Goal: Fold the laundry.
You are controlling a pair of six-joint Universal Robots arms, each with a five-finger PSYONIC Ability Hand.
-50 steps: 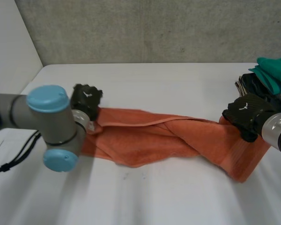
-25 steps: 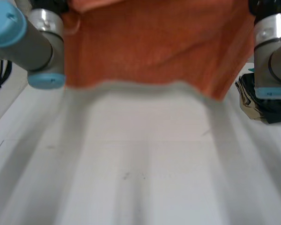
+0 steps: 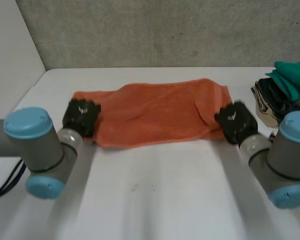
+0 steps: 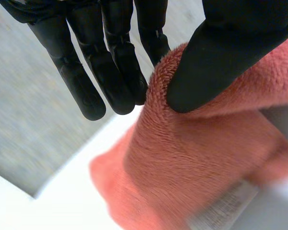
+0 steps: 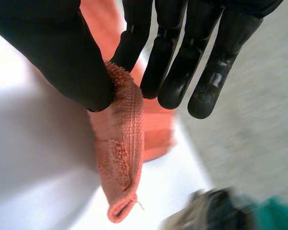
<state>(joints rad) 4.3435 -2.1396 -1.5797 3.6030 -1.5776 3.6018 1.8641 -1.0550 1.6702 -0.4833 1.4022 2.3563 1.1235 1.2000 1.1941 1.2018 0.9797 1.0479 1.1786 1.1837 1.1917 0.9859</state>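
The towel (image 3: 160,112) is plain orange on a white table (image 3: 155,200). The left hand (image 3: 81,116) and right hand (image 3: 236,121) are black. A teal-green cloth (image 3: 294,75) tops a dark pile (image 3: 270,97).

Towel (image 3: 160,112) v. fuzzy terry cloth; table (image 3: 155,200) smooth, matt.

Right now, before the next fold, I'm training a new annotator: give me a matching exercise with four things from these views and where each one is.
Things:
1. left hand
2. right hand
3. orange towel
4. green cloth

Places:
a. on the dark pile at the table's right side
b. pinching the towel's left end
c. lying across the table between the hands
d. pinching the towel's right end

Pairs: 1-b; 2-d; 3-c; 4-a
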